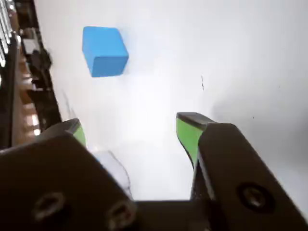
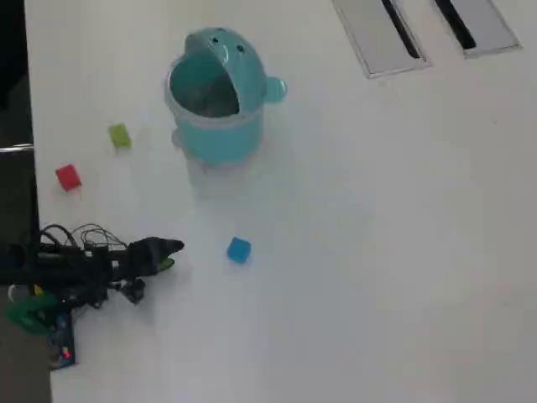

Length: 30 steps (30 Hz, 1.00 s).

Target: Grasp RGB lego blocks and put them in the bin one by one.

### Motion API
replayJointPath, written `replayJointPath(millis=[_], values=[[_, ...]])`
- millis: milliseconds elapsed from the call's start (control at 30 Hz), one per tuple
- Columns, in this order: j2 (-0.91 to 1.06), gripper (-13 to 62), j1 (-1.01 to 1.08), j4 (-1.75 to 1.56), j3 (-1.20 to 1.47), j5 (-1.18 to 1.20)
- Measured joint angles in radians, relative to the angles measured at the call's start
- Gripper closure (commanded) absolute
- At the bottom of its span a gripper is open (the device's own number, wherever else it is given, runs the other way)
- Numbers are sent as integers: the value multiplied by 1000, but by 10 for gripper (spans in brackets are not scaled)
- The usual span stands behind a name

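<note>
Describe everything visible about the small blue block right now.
The small blue plastic cube lies on the white table, smooth, matte, slightly rounded edges, sitting a little skewed in the overhead view. Nothing touches it. It rests just ahead of the open gripper, below the teal bin in that view.

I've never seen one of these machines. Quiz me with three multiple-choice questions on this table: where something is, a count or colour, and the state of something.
1. In the overhead view, which block lies nearest the claw?
A. red
B. blue
C. yellow-green

2. How many small blocks are on the table?
A. one
B. five
C. three

3. What is the claw doing?
A. open, holding nothing
B. clamped on a block
C. inside the bin

Answers:
1 B: the blue block sits just right of the claw's tip.
2 C: blue, red block and yellow-green block.
3 A: the wrist view shows the jaws spread with bare table between; the teal bin stands well away.
</note>
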Motion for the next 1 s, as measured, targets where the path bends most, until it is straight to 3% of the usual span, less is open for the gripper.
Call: replayJointPath(millis=[1000], values=[[0,156,14,-130,0,-60]])
